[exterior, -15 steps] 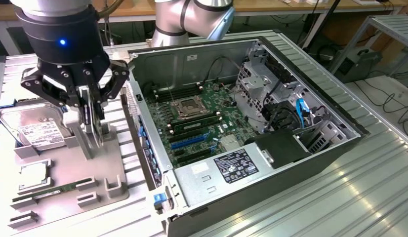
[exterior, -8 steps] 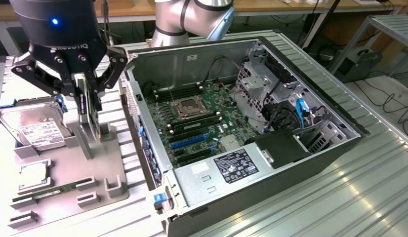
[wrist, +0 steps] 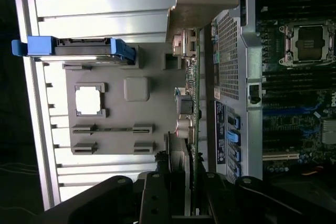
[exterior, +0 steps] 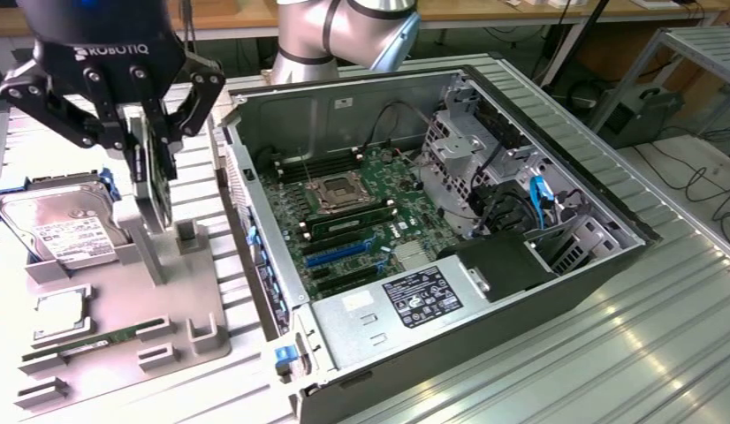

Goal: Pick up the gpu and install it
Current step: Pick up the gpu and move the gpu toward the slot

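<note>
So, gripper (exterior: 149,137): mine, fingers clamped on the gpu's top edge, one each side.
gpu (exterior: 156,190): hangs upright, edge-on, over the grey rack (exterior: 164,291) at the exterior view's left; can't tell if its bottom edge touches the rack.
Hard drive (exterior: 58,225): stands in the rack w/ blue rails, just beside the gpu.
Chip (exterior: 61,314): flat in its rack pocket.
PC case (exterior: 601,265): open, at the exterior view's right; board (exterior: 395,177) inside, gpu not in it.
</note>
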Action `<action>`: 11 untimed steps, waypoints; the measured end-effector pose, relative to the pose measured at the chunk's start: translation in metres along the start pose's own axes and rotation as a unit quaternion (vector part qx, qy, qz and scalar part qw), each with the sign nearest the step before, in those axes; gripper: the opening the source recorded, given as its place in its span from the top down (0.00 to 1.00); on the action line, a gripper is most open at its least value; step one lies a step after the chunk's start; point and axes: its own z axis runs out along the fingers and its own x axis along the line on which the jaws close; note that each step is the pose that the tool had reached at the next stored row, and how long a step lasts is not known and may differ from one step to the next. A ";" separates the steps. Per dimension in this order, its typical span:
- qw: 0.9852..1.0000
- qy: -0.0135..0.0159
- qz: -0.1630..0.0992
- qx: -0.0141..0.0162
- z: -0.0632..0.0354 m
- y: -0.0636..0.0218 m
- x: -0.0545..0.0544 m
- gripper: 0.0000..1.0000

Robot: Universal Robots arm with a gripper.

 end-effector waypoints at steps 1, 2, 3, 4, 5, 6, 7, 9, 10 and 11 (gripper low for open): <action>1.000 0.000 0.000 0.000 -0.0028 -0.0001 0.000 0.72; 1.000 0.000 0.000 0.000 -0.0049 -0.0002 0.000 0.72; 1.000 0.000 0.000 0.000 -0.0068 -0.0003 0.000 0.72; 1.000 0.000 0.000 0.000 -0.0089 -0.0004 0.000 0.72; 1.000 0.000 0.000 0.000 -0.0118 -0.0005 0.000 0.72; 1.000 0.000 0.000 0.000 -0.0141 -0.0006 0.000 0.72; 1.000 0.000 0.000 0.000 -0.0166 -0.0008 0.000 0.72; 1.000 0.000 0.000 0.000 -0.0197 -0.0009 0.000 0.72; 1.000 0.000 0.000 0.000 -0.0197 -0.0009 0.000 0.72; 1.000 0.000 0.000 0.000 -0.0198 -0.0009 0.000 0.72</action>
